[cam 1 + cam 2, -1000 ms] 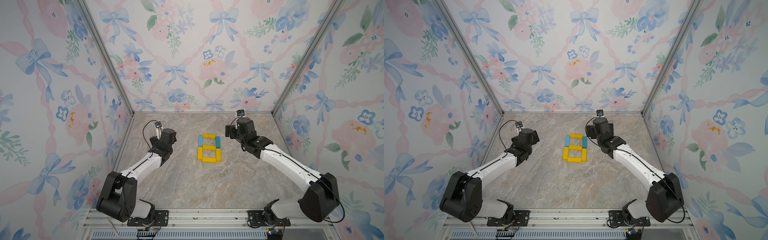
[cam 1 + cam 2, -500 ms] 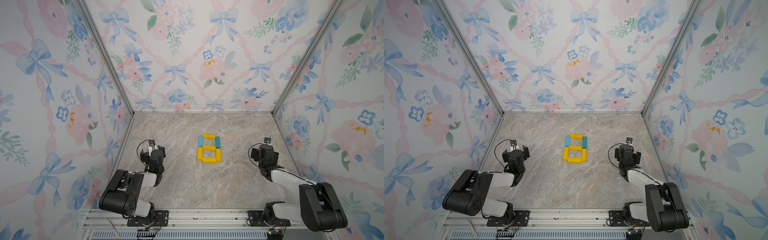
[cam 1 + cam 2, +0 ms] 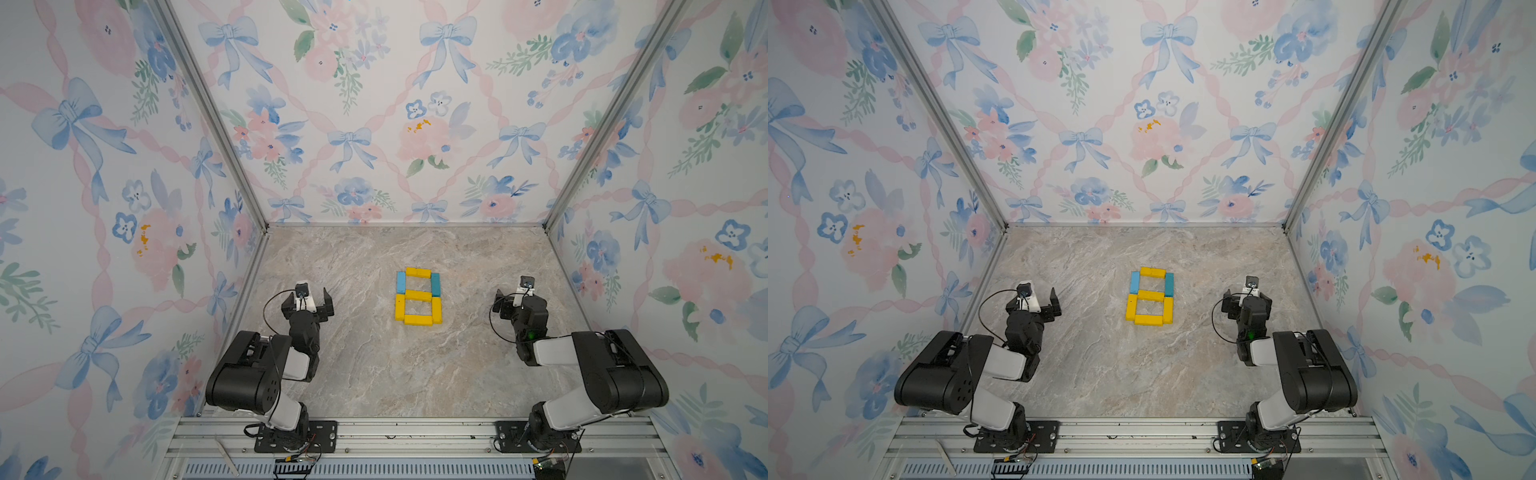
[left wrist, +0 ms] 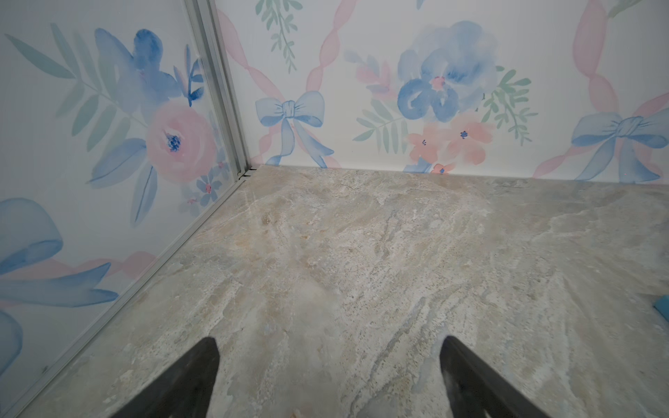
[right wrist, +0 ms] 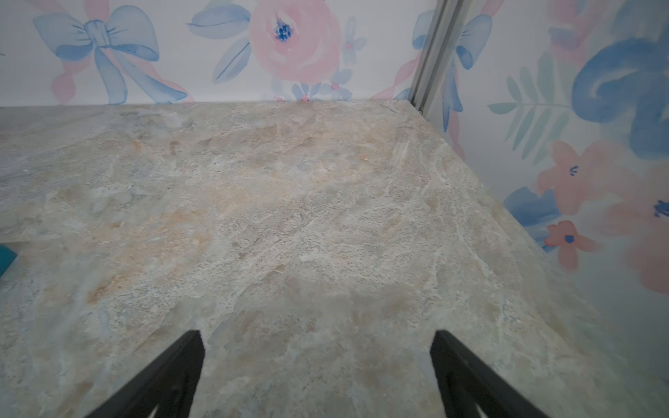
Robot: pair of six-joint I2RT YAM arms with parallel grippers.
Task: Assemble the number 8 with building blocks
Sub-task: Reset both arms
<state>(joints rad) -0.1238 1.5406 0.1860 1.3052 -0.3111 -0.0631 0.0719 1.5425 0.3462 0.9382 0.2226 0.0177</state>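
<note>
Number 8 point(image 3: 417, 297) lies complete, mid table point(image 3: 374, 374).
Both top views: seven building blocks: five yellow bars point(image 3: 1152, 272), one light blue bar point(image 3: 400, 282), one teal bar point(image 3: 435, 284). The grippers sit well apart either side. Left wrist: left gripper point(image 4: 328, 340) spread, empty. Right wrist: right gripper point(image 5: 316, 333) spread, empty.

We see five yellow bars point(image 3: 417, 296), one light blue bar point(image 3: 400, 282), one teal bar point(image 3: 435, 284); table point(image 3: 374, 374) marbled grey-beige; walls point(image 3: 374, 124) white with pink flowers, blue bows, green leaves; arms point(image 3: 615, 374) black and white.
</note>
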